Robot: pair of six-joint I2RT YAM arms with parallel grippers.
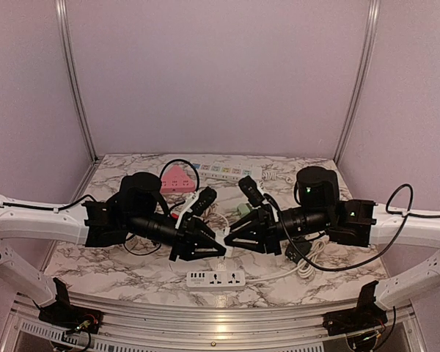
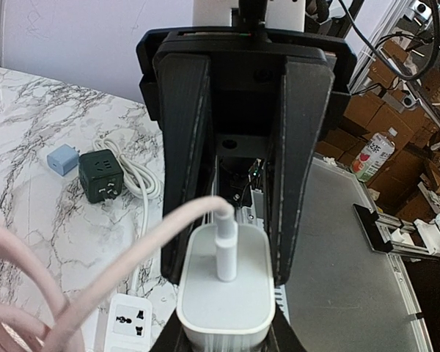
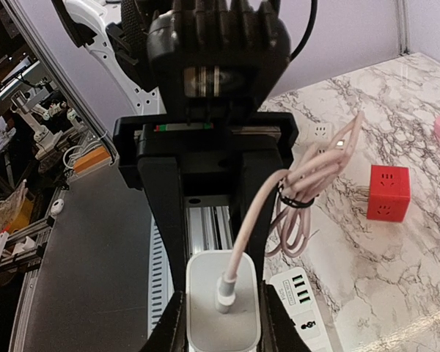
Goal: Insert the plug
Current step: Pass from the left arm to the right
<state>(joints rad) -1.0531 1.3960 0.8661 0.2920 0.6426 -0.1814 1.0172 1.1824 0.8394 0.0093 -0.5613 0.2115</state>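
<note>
White plug (image 2: 224, 293) is sitting low and centre in both wrist views, its flat back facing each camera and a pale pink cable (image 2: 95, 286) coming out of its middle. In the top view it is hanging at frame centre, where the two arms are meeting tip to tip.

Left gripper (image 2: 224, 337) is pinching the plug – jaws pressed onto its two sides at the bottom edge of the left wrist view.

Right gripper (image 3: 221, 334) is facing it head-on, with its fingers (image 2: 183, 183) running down either side of the plug. Pads are lying right beside the plug body; can't tell if they are actually clamping it.

The cable is looping off to the lower left of the left wrist view – in the right wrist view it is bundled up at centre right.

White power strip (image 1: 216, 279) is lying on the marble table (image 1: 95, 268), just below the grippers in the top view. Green cube socket (image 2: 101, 174) and small blue adapter (image 2: 62, 158) are sitting side by side at right. Red cube socket (image 3: 389, 194) is sitting at left.
</note>
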